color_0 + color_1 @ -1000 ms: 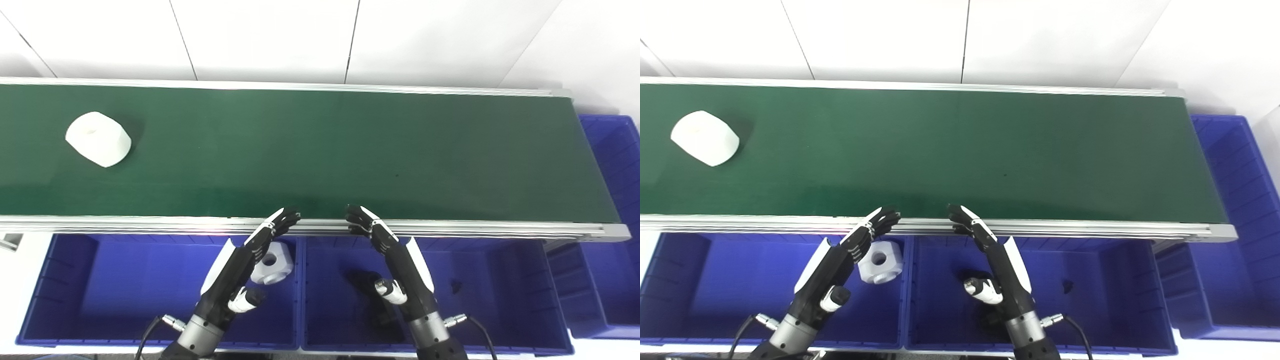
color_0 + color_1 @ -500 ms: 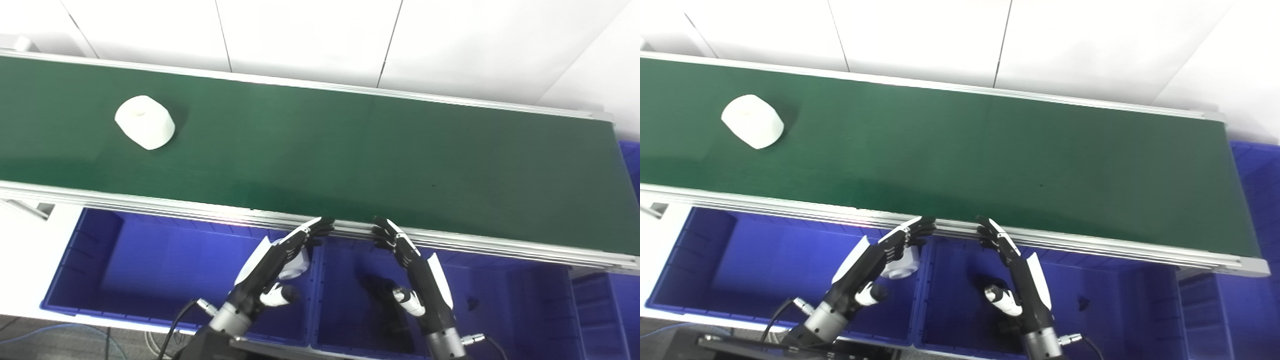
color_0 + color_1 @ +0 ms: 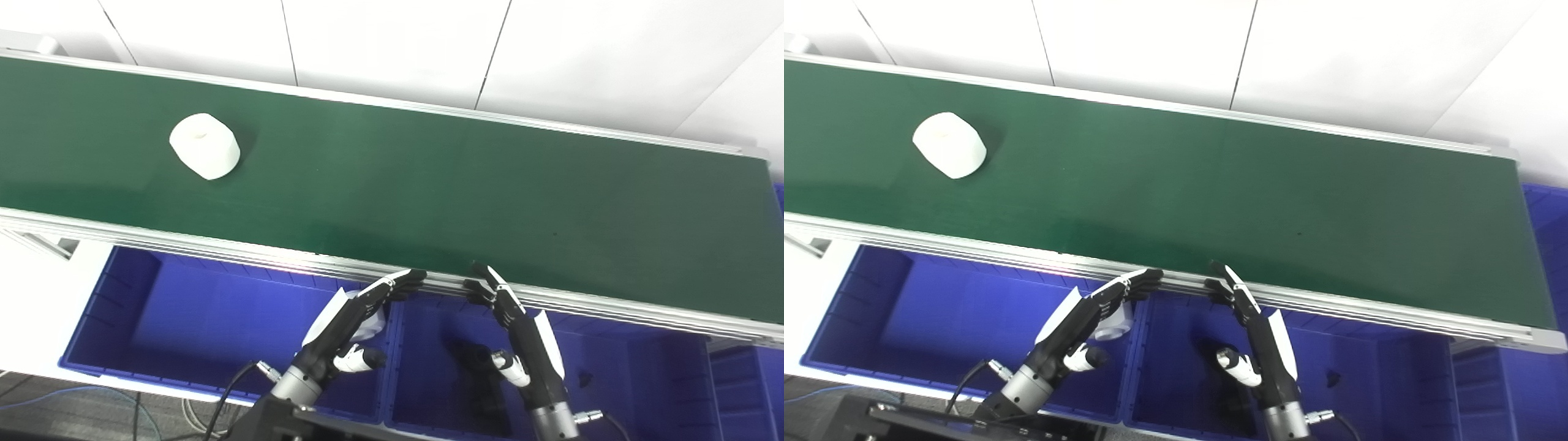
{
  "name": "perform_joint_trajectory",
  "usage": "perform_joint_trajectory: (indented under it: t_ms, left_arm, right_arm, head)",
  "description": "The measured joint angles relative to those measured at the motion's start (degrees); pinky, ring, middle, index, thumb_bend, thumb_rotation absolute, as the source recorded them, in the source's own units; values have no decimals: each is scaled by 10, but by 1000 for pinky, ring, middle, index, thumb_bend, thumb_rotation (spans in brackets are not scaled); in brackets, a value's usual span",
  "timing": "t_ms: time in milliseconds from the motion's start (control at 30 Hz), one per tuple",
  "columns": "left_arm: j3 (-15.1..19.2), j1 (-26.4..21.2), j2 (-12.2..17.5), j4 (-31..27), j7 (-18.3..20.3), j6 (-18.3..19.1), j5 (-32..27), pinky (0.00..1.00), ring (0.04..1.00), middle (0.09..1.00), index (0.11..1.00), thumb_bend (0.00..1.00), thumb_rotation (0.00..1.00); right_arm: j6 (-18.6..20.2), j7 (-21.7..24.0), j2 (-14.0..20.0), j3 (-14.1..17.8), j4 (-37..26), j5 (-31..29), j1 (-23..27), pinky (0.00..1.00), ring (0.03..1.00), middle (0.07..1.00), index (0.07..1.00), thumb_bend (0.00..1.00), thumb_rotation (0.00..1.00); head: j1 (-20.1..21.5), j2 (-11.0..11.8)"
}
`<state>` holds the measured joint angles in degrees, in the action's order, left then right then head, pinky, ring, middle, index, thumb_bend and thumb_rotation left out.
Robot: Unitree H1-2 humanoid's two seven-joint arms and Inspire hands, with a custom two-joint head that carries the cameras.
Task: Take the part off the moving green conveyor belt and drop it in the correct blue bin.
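Unmarked white part (image 3: 204, 146) lies on plain green belt (image 3: 429, 177).

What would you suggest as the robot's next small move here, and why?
Probably raise the left hand over the belt's near rail and toward the white part. Both hands are open and empty above the blue bins, the right hand farther from the part, which lies far left on the green conveyor belt.

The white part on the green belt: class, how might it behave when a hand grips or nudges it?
The white part looks solid and moulded, so probably stiff. Its rounded sides suggest it may slip from fingers or roll if nudged. The smooth belt offers little to stop it.
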<state>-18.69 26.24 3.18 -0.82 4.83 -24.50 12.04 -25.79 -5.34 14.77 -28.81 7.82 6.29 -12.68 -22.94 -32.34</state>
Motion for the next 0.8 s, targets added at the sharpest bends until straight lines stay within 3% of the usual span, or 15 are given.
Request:
perform_joint_trajectory:
  t_ms: [233, 333, 800]
  left_arm:
    - [-11, -9, 3, 13, -13, -1, 0, 846, 849, 853, 843, 1000, 967]
    - [-16, -13, 3, 27, -21, -2, 3, 837, 843, 848, 836, 1000, 970]
    - [-31, -28, 16, 45, -51, -2, 11, 810, 822, 831, 814, 1000, 961]
  right_arm:
    - [0, 5, 0, 0, 9, -8, 4, 797, 891, 917, 899, 1000, 1000]
    - [-5, 8, -2, 1, 19, -11, 8, 771, 877, 910, 901, 1000, 1000]
    - [-17, 1, -3, 1, 43, -14, 21, 715, 839, 867, 880, 1000, 1000]
  head:
    - [-17, 26]
    - [-27, 49]
    - [-30, 67]
